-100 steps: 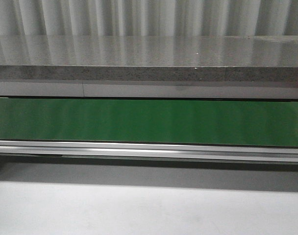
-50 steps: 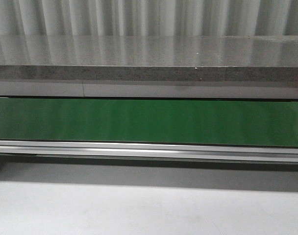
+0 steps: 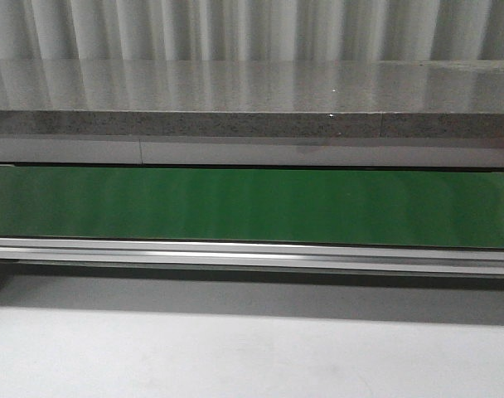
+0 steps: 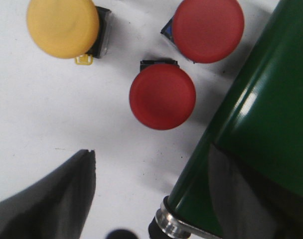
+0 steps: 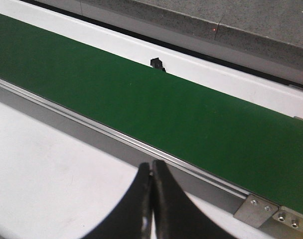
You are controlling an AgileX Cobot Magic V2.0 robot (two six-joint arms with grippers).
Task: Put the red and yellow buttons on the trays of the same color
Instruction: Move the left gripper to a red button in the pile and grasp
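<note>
Even indoor light, soft focus close up

Front view is sharp; the stone ledge point(image 3: 252, 87) carries pale vertical reflections, and a dark shadow band lies under the belt rail point(image 3: 252, 255). In the left wrist view the buttons point(image 4: 162, 96) are slightly soft, the belt point(image 4: 261, 124) shows glare streaks, and the end effector point(image 4: 141, 199) fingers blur darkly.

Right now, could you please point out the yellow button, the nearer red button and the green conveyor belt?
yellow button point(image 4: 63, 26), left wrist view, on its cap.
nearer red button point(image 4: 162, 96), left wrist view, cap centre.
green conveyor belt point(image 3: 252, 206), front view, bare belt surface.
</note>
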